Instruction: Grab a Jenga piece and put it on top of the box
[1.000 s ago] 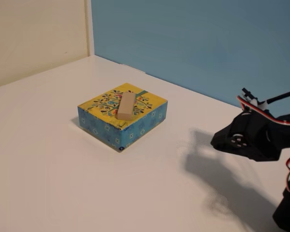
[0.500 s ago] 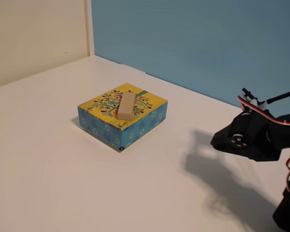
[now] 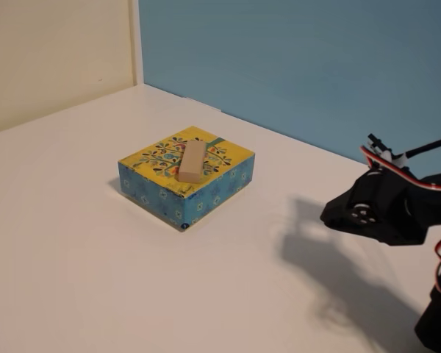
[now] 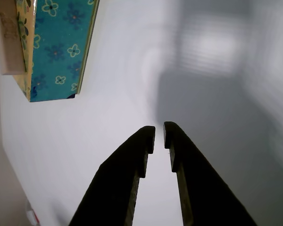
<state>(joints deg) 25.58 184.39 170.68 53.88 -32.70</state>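
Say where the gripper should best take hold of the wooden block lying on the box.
Probably across the long sides of the wooden block near its middle, coming from above: it lies flat on the box, its narrow width exposed with nothing beside it.

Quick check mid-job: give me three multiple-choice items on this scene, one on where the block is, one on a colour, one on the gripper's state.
1. Where is the block?
A. On the table beside the box
B. On top of the box
C. Between the fingers

2. What colour are the box's sides?
A. Blue
B. Red
C. Plain white

3. What is the gripper's state?
A. Shut on the block
B. Wide open over the box
C. Nearly shut, holding nothing

Key:
1 B: in the fixed view the block lies on the yellow top of the box.
2 A: the sides are blue with small flowers in both views.
3 C: in the wrist view the gripper shows only a thin gap over bare table, away from the box.
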